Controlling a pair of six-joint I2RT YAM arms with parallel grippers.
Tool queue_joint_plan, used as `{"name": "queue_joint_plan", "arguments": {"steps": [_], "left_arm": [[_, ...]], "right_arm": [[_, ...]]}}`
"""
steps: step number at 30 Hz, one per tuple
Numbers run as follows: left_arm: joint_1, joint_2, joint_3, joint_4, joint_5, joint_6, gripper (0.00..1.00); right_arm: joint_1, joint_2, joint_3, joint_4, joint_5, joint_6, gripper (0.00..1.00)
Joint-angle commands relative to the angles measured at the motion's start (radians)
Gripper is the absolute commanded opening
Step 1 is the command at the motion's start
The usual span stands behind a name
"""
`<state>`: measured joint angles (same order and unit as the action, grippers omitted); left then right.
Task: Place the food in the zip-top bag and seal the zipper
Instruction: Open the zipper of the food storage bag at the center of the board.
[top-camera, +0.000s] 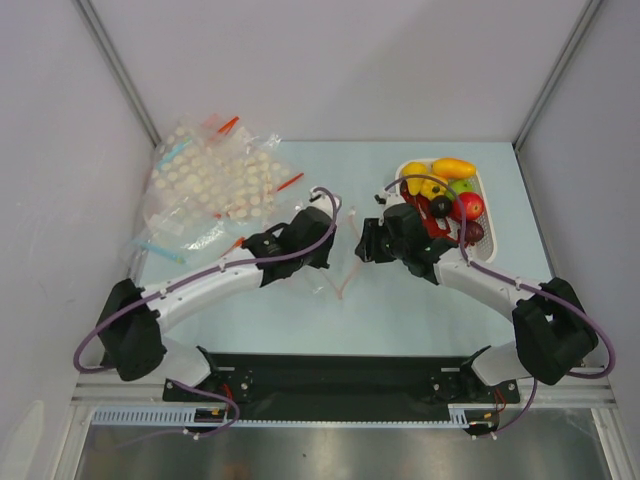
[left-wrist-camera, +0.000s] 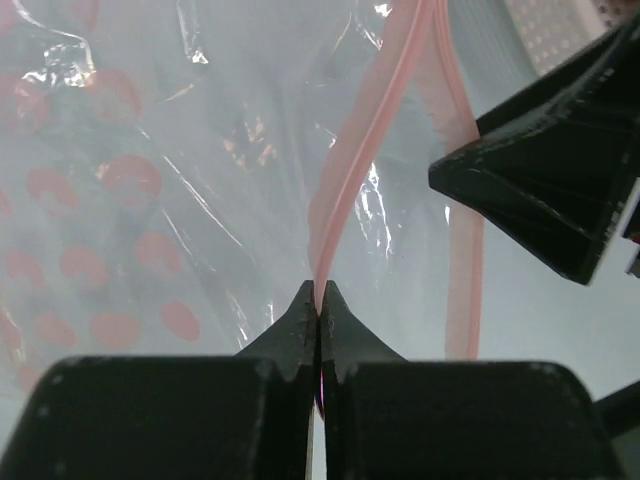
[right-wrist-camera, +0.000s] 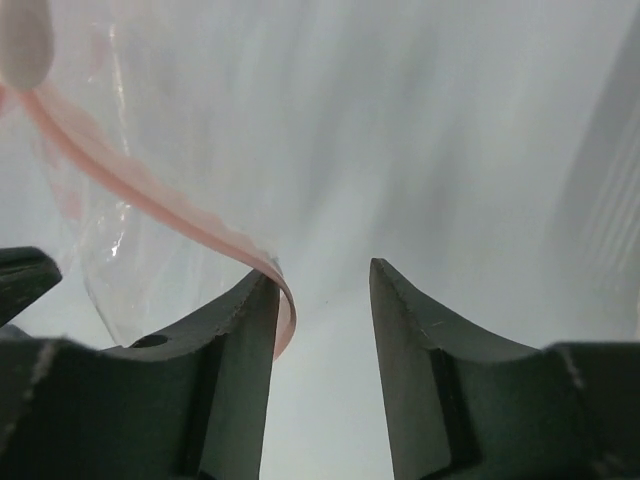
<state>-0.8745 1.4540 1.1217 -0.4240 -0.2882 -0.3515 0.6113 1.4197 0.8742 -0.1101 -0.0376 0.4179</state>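
Pinches the zipper (left-wrist-camera: 352, 165) with the left gripper (left-wrist-camera: 318, 292), jaws pressed fully together on the pinkish-red strip at lower centre of the left wrist view. Above that pinch, the strip climbing toward the top right of the frame, with a second pink band just to its right. Behind it, the clear crinkled plastic of the zip-top bag (left-wrist-camera: 250, 150). At far left, printed on the plastic, pink dots.

Holds the right gripper (right-wrist-camera: 322, 275) at a middling width at lower centre of the right wrist view, with pale table (right-wrist-camera: 450, 120) showing in the gap. Touches the curled end of the zipper with the frame-left finger (right-wrist-camera: 240, 350) only, jaws apart and not closed on the strip. From there, the strip arching up to the upper left corner of the frame.

In the overhead view, both grippers near each other at centre frame, with the bag between and just below them. Cannot tell how much of it rests on the table.

Leaves the food in the white basket (top-camera: 488, 185) at upper right of the overhead view, well apart from the bag: yellow bell pepper (top-camera: 414, 174), mango (top-camera: 453, 167), green apple (top-camera: 461, 187), red apple (top-camera: 470, 207), dark purple round fruit (top-camera: 476, 233), red lobster (top-camera: 432, 225).
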Motion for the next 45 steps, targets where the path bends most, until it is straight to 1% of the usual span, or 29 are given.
{"name": "queue_joint_plan", "arguments": {"steps": [1,3,6,8,11,15,17,19,21,22,23,24,27,29,31,33,35,37,38,39,41,45], "left_arm": [[0.003,-0.128,-0.034,0.071,0.067,-0.032,0.0],[0.003,-0.159,-0.059,0.096,0.083,-0.037,0.0],[0.003,-0.201,-0.077,0.119,0.122,-0.044,0.0],[0.003,-0.213,-0.085,0.137,0.153,-0.049,0.0],[0.005,-0.204,-0.089,0.145,0.198,-0.058,0.0],[0.003,-0.201,-0.077,0.128,0.204,-0.064,0.0],[0.005,-0.221,-0.083,0.131,0.195,-0.066,0.0],[0.003,-0.265,-0.097,0.133,0.155,-0.069,0.0],[0.003,-0.303,-0.109,0.123,0.101,-0.07,0.0],[0.003,-0.311,-0.109,0.104,0.075,-0.072,0.0],[0.003,-0.319,-0.108,0.09,0.004,-0.072,0.0],[0.003,-0.323,-0.103,0.076,-0.029,-0.073,0.0],[0.002,-0.342,-0.094,0.036,-0.135,-0.072,0.0],[-0.001,-0.345,-0.094,0.037,-0.149,-0.07,0.0],[-0.004,-0.336,-0.099,0.047,-0.137,-0.064,0.0],[-0.004,-0.293,-0.083,0.039,-0.128,-0.063,0.0],[-0.004,-0.253,-0.069,0.031,-0.123,-0.063,0.0],[-0.004,-0.202,-0.06,0.053,-0.094,-0.061,0.0],[-0.004,-0.189,-0.062,0.065,-0.082,-0.058,0.0],[-0.004,-0.166,-0.069,0.08,-0.069,-0.055,0.0],[-0.004,-0.147,-0.072,0.114,-0.045,-0.05,0.01],[-0.003,-0.098,-0.056,0.114,-0.065,-0.044,0.0]], "right_arm": [[0.007,-0.025,0.009,0.061,-0.028,-0.004,0.48],[0.021,-0.024,0.0,0.084,-0.039,-0.002,0.5],[0.065,-0.027,-0.007,0.142,-0.012,-0.007,0.53],[0.102,-0.044,-0.026,0.197,0.008,-0.011,0.54],[0.12,-0.053,-0.067,0.294,-0.016,0.005,0.55],[0.12,-0.042,-0.067,0.31,-0.018,0.012,0.57],[0.12,-0.027,-0.049,0.268,0.037,0.016,0.57],[0.111,0.007,-0.023,0.19,0.137,0.022,0.57],[0.087,0.05,0.012,0.144,0.182,0.041,0.56],[0.079,0.064,0.023,0.115,0.186,0.05,0.56],[0.07,0.079,0.029,0.083,0.185,0.056,0.56],[0.061,0.088,0.035,0.076,0.179,0.067,0.59],[0.047,0.104,0.042,0.067,0.151,0.07,0.6],[0.047,0.094,0.037,0.072,0.148,0.071,0.61],[0.047,0.075,0.028,0.085,0.128,0.064,0.61],[0.05,0.055,0.02,0.095,0.111,0.056,0.64],[0.05,0.021,0.003,0.099,0.087,0.041,0.7],[0.051,-0.005,-0.01,0.142,0.058,0.029,0.76],[0.051,-0.028,-0.029,0.153,0.048,0.016,0.82],[0.053,-0.044,-0.037,0.162,0.016,0.013,0.82],[0.051,-0.065,-0.059,0.187,0.004,0.006,0.85],[0.05,-0.11,-0.07,0.197,-0.011,-0.007,0.85]]}}
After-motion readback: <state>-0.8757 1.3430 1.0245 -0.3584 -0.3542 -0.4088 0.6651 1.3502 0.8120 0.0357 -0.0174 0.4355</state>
